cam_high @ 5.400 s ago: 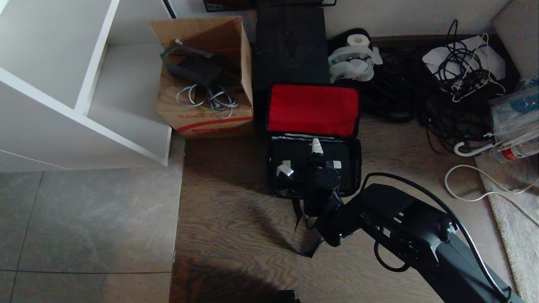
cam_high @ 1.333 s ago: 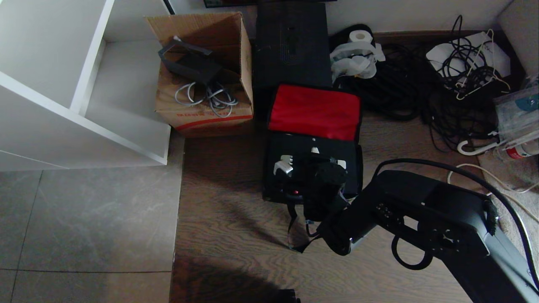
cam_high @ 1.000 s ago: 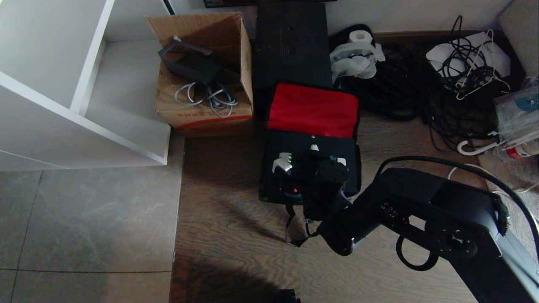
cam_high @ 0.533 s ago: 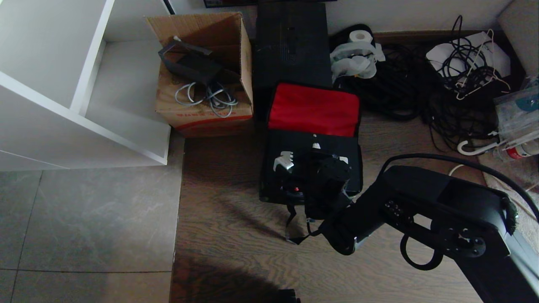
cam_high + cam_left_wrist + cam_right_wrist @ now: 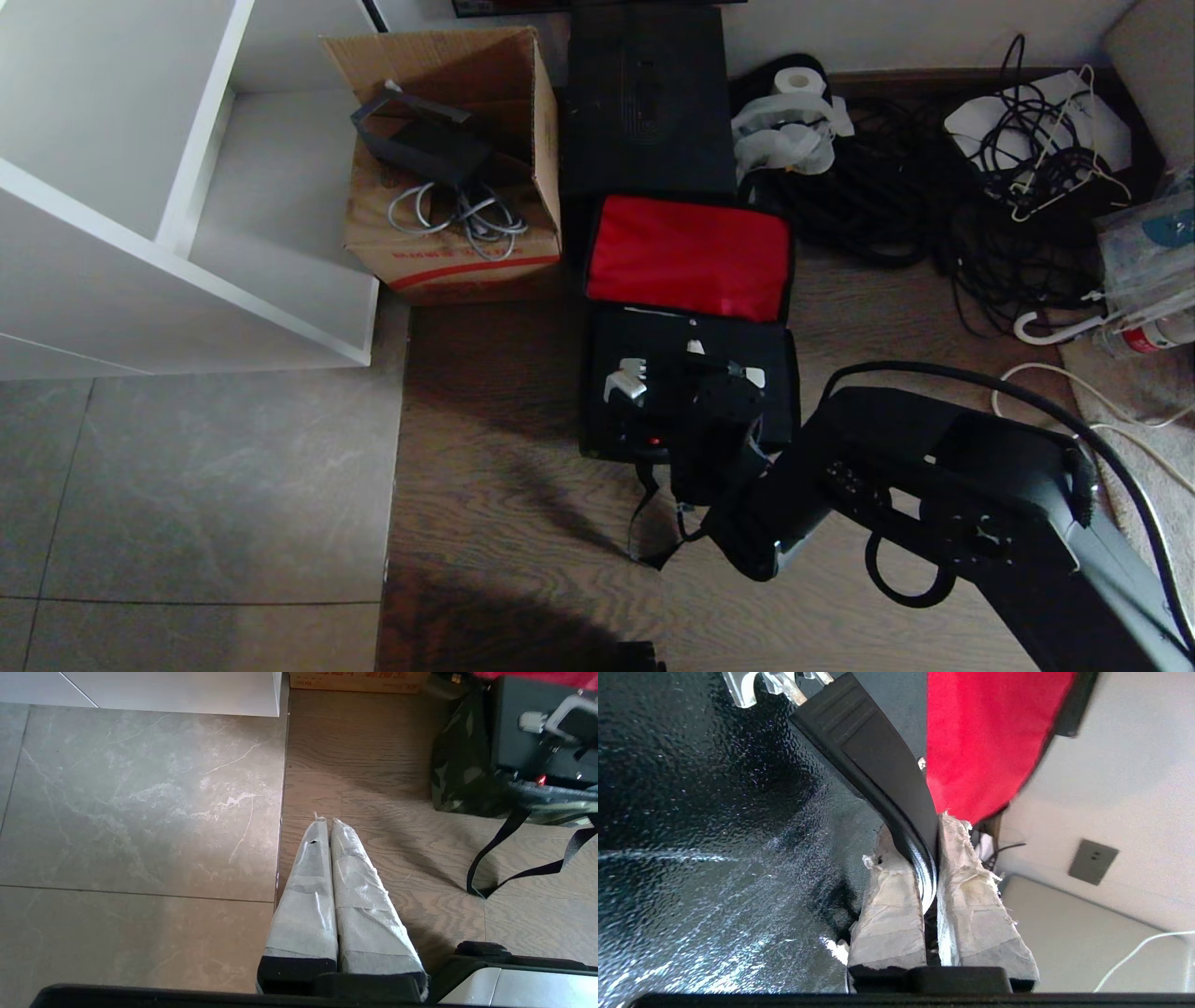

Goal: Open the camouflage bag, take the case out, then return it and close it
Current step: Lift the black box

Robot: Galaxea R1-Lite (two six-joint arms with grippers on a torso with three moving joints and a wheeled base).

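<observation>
Down on the wooden floor [image 5: 504, 485] we find the camouflage bag [image 5: 460, 772] lying open, its red-lined lid [image 5: 689, 258] folded back toward the wall. Inside it sits the case [image 5: 644, 345], flat and black, filling the bag's body; a small red latch [image 5: 655, 441] shows at its near edge. Our right gripper [image 5: 930, 858] is over the case, its taped fingers [image 5: 892, 914] pressed together on the case handle [image 5: 878, 760], a black strap with silver-white ends. Our left gripper [image 5: 325, 826] is parked off to the side above the floor, fingers together, holding nothing.

Just left of the lid stands a cardboard box [image 5: 448, 159] with open flaps, holding a grey coil of cable [image 5: 457, 213] and a dark folded item. Behind the lid stands a tall black box [image 5: 644, 93], touching or nearly touching the lid's far edge.

Edges: a white shelf unit [image 5: 140, 187] lies left of the cardboard box. Tangled black cables [image 5: 896, 205] crowd the bag's right side, near the lid. A loose bag strap [image 5: 644, 523] trails over the floor on the near side. Open wood and tiled floor [image 5: 187, 485] lies to the bag's near left.
</observation>
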